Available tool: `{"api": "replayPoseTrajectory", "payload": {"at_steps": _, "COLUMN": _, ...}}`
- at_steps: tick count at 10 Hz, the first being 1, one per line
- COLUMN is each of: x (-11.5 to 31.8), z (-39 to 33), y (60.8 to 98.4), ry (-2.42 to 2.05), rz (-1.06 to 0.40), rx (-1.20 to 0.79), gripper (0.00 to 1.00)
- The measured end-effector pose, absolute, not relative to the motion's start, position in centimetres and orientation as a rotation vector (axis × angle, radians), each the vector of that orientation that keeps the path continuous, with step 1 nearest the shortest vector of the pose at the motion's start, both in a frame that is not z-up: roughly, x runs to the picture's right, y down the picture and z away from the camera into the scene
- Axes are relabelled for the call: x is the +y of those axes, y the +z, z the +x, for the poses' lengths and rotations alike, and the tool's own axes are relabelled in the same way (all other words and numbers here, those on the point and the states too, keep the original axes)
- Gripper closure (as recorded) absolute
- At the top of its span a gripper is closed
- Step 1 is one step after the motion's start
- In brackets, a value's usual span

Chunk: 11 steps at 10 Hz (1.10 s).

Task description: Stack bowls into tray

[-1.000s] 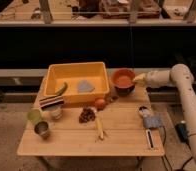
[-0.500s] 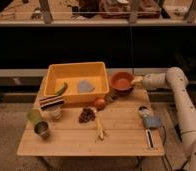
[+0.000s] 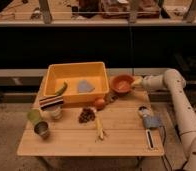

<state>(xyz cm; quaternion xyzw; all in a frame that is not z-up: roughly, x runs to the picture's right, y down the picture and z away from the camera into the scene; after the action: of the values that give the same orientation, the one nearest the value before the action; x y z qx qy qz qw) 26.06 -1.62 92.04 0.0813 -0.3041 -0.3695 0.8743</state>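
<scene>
**A:** Where is the gripper?

**B:** The gripper (image 3: 134,83) is over the table's (image 3: 123,137) far edge, towards the far right corner. It is at the right rim of the orange-red bowl (image 3: 122,84). The white arm (image 3: 163,80) reaches in to it from the right side.

**A:** Does it grasp the bowl?

**B:** I cannot tell. It is right against the rim, but whether it is clamped there or has let go does not show.

**A:** And where is the bowl relative to the tray?

**B:** It is outside the yellow tray (image 3: 76,99), just beside the tray's right wall, with its opening tipped a little towards the camera. The tray lies along the far edge, left of the middle.

**A:** What is in the tray?

**B:** A flat blue-grey piece (image 3: 84,86) lies on its floor. A green oblong thing (image 3: 61,89) leans on its front left corner.

**A:** What about the rest of the table?

**B:** Near the left edge there is a green cup (image 3: 33,115), with a metal cup (image 3: 42,129) just in front of it. An orange fruit (image 3: 99,103) lies close to the tray's front wall, and a dark brown cluster (image 3: 86,115) lies nearer the middle. A yellow thing (image 3: 99,131) lies towards the front edge. By the right edge are a grey-blue object (image 3: 150,120) and a dark flat strip (image 3: 150,139).
</scene>
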Motion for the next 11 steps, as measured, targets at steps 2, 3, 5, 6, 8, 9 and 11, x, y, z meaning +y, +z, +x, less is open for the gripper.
{"api": "replayPoseTrajectory", "payload": {"at_steps": 2, "x": -1.5, "z": 26.1, "y": 91.8, "ry": -0.787, "rz": 0.155, "rx": -0.622, "gripper": 0.20}}
{"api": "replayPoseTrajectory", "payload": {"at_steps": 3, "x": -1.4, "z": 26.2, "y": 91.8, "ry": -0.789, "rz": 0.151, "rx": -0.617, "gripper": 0.20}}
{"api": "replayPoseTrajectory", "payload": {"at_steps": 5, "x": -1.0, "z": 26.5, "y": 91.6, "ry": -0.851, "rz": 0.107, "rx": -0.554, "gripper": 0.20}}
{"api": "replayPoseTrajectory", "payload": {"at_steps": 6, "x": -0.9, "z": 26.2, "y": 91.5, "ry": -0.899, "rz": 0.059, "rx": -0.506, "gripper": 0.20}}
{"api": "replayPoseTrajectory", "payload": {"at_steps": 8, "x": -0.7, "z": 24.8, "y": 91.5, "ry": -0.971, "rz": 0.024, "rx": -0.458, "gripper": 0.20}}
{"api": "replayPoseTrajectory", "payload": {"at_steps": 9, "x": -0.5, "z": 24.3, "y": 91.6, "ry": -0.994, "rz": 0.015, "rx": -0.437, "gripper": 0.20}}
{"api": "replayPoseTrajectory", "payload": {"at_steps": 11, "x": -0.6, "z": 24.0, "y": 92.2, "ry": -1.007, "rz": -0.007, "rx": -0.393, "gripper": 0.20}}
